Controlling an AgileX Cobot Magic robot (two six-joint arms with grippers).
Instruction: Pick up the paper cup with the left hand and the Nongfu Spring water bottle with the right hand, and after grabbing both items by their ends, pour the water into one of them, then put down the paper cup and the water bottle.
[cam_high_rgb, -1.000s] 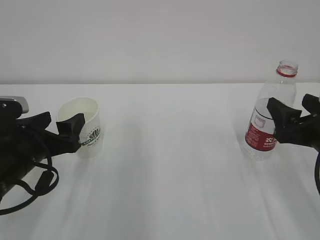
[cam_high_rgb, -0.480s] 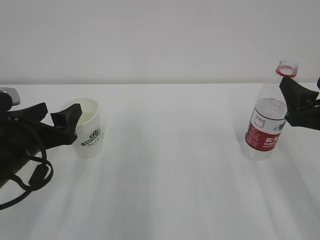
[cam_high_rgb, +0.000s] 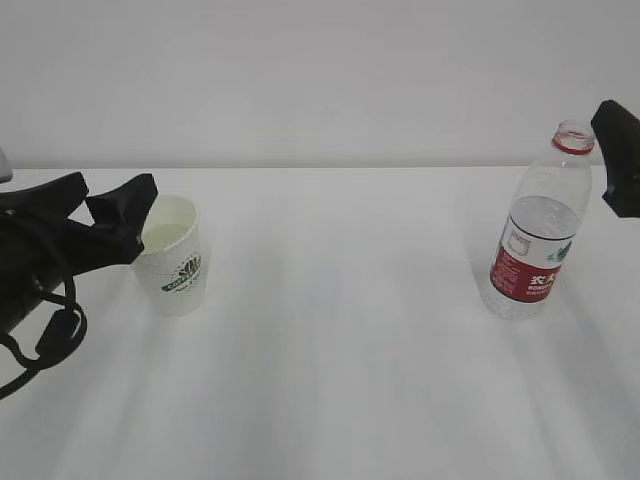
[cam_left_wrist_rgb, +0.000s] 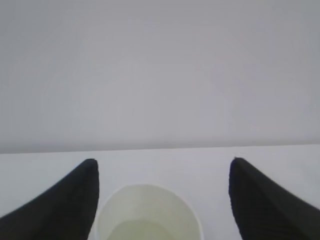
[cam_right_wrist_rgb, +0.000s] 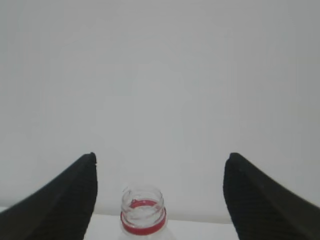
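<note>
The white paper cup (cam_high_rgb: 174, 258) with a green logo stands upright on the table at the left, with a shallow pool of water (cam_left_wrist_rgb: 142, 231) inside. My left gripper (cam_high_rgb: 105, 198) hovers open just left of and above its rim, touching nothing; in the left wrist view the cup rim (cam_left_wrist_rgb: 147, 189) lies below and between the spread fingers. The Nongfu Spring water bottle (cam_high_rgb: 533, 235), uncapped and partly full, stands at the right. My right gripper (cam_high_rgb: 612, 150) is open at the frame edge, level with the bottle top and clear of it. The bottle neck (cam_right_wrist_rgb: 143, 212) sits low between its fingers.
A white table (cam_high_rgb: 340, 350) runs up to a plain light wall. Black cables (cam_high_rgb: 45, 340) loop under the left arm at the near left.
Both grippers have risen and drawn back outward, the left away from the cup's side, the right from the bottle's body to beside its top. Cup and bottle have not moved.
</note>
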